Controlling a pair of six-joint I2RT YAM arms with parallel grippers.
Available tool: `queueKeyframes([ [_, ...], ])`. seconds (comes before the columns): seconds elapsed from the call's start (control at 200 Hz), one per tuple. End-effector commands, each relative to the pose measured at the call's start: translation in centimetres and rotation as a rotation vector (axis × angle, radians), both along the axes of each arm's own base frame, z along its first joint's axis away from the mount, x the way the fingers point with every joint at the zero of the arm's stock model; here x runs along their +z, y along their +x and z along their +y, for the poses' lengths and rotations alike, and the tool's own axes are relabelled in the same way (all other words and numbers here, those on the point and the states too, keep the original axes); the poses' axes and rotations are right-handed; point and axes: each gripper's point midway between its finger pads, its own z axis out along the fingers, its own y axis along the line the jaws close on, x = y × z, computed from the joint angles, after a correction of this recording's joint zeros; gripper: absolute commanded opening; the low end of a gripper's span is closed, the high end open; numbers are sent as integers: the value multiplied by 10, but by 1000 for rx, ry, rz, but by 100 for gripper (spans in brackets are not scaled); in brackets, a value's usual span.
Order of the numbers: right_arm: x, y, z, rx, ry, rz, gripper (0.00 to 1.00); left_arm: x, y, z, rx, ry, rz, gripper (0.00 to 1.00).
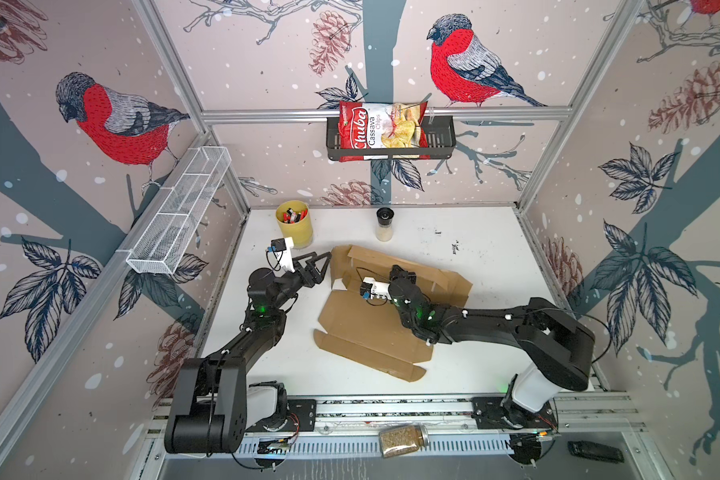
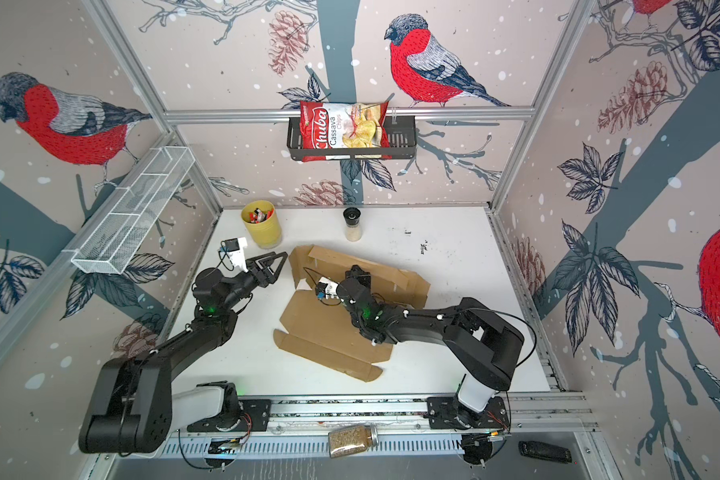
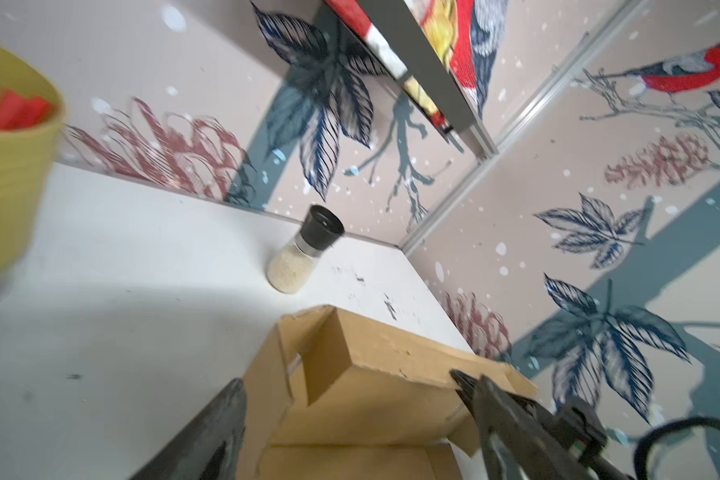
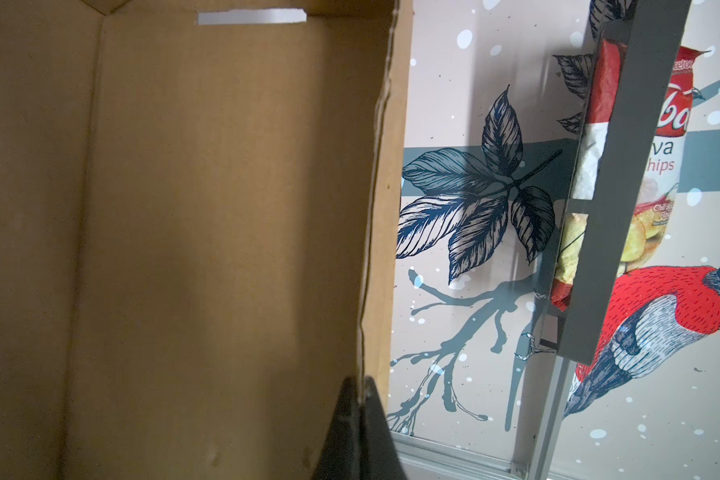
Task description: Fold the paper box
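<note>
Red "Chuba Cassava Chips" bag (image 1: pixel 381 131); left hand (image 1: pixel 324 268) spread, right hand (image 4: pixel 360 399) pinched on paper box (image 1: pixel 371 328).

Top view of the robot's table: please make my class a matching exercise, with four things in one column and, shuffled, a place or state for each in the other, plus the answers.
Things
1. left gripper
2. right gripper
3. yellow cup
4. chips bag

Places and states
A. in the black basket on the back wall
B. open, at the end of the paper box
C. shut on a raised edge of the paper box
D. standing on the table, red things inside

Pairs: 1-B, 2-C, 3-D, 4-A
</note>
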Motion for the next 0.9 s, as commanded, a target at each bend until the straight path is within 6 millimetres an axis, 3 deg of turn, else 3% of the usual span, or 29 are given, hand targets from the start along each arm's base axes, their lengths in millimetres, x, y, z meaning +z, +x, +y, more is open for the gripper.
queueKeyframes([
  [0.0,-12,-4,4,40,-26,45,0,0,10,26,116,-12,0,84],
  [0.075,-11,-4,4,39,-26,44,0,-16,21,37,158,0,60,83],
  [0.265,-9,-3,6,41,-22,41,0,-63,45,42,177,72,208,81],
  [0.44,-9,-4,5,41,-23,42,0,-98,61,32,167,169,285,81],
  [0.695,-7,-5,4,41,-22,42,0,-124,77,11,121,273,321,81],
  [0.896,-6,-4,4,42,-15,43,0,-120,56,-16,21,289,283,80],
])
